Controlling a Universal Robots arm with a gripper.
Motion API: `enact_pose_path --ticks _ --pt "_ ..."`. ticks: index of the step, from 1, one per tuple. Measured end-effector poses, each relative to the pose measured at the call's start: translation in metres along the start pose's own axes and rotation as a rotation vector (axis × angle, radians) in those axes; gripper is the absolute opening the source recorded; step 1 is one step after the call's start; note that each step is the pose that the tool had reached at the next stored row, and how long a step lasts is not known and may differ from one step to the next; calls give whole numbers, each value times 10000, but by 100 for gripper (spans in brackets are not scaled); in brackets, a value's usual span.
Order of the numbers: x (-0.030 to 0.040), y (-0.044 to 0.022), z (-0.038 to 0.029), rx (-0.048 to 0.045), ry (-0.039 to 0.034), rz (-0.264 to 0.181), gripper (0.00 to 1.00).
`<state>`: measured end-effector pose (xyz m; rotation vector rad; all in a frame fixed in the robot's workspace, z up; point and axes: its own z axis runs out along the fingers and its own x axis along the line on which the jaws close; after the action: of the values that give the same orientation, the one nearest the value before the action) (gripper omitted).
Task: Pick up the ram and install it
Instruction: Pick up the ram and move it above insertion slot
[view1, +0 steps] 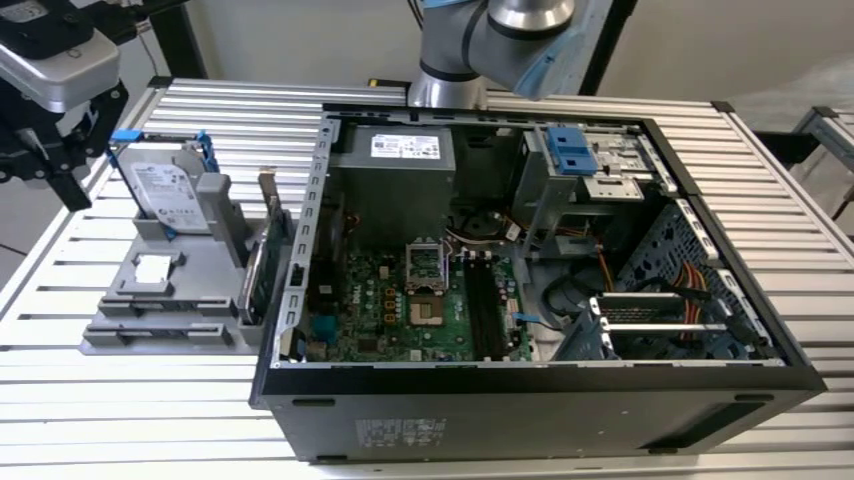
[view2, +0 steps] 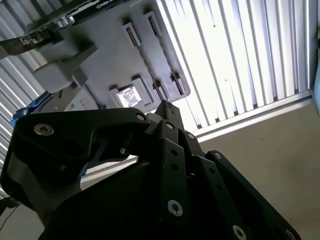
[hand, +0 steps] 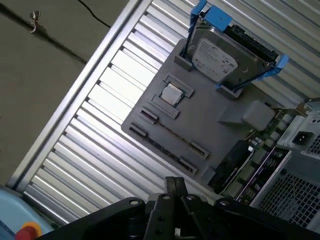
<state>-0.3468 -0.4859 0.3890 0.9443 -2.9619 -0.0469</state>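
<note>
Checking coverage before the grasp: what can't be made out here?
1. Grey plastic tray: first wrist view, long slot too thin to tell if filled.
2. Black memory slots on the green motherboard: exterior view, too small to judge occupancy.
3. Part of the tray: second wrist view, hidden by the black tool.

Open computer case (view1: 534, 415), grey fixture (view1: 127, 340), hard drive (view1: 167, 195)

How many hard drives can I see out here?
1. The blue-framed hard drive stands upright in the grey holder, at the exterior view's left of the open computer case. More could be hidden inside the case.
</note>
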Motion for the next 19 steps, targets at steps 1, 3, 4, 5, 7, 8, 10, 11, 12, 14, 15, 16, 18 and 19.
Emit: enact_pose_path --ticks 1,3,4,5,7,8,10,11,12,14,15,16,18,19 --pt "0 0 0 4 5 -130 0" --pt "0 1 1 12 16 -376 0" --pt "-1 1 0 17 23 -499 0" --pt "-1 1 0 21 29 -617 0" --pt "-1 2 0 30 41 -856 0" --pt "-1 1 0 35 47 -974 0" --pt "-1 2 0 43 59 -1208 0" --pt "-1 2 0 52 70 -1450 0" --pt "-1 2 0 57 76 -1572 0" --pt "-1 2 0 65 88 -1813 0" --pt "-1 2 0 69 94 -1944 0" --pt "-1 2 1 73 99 -2065 0" --pt "-1 2 0 81 111 -2321 0" --pt "-1 2 1 86 116 -2456 0"
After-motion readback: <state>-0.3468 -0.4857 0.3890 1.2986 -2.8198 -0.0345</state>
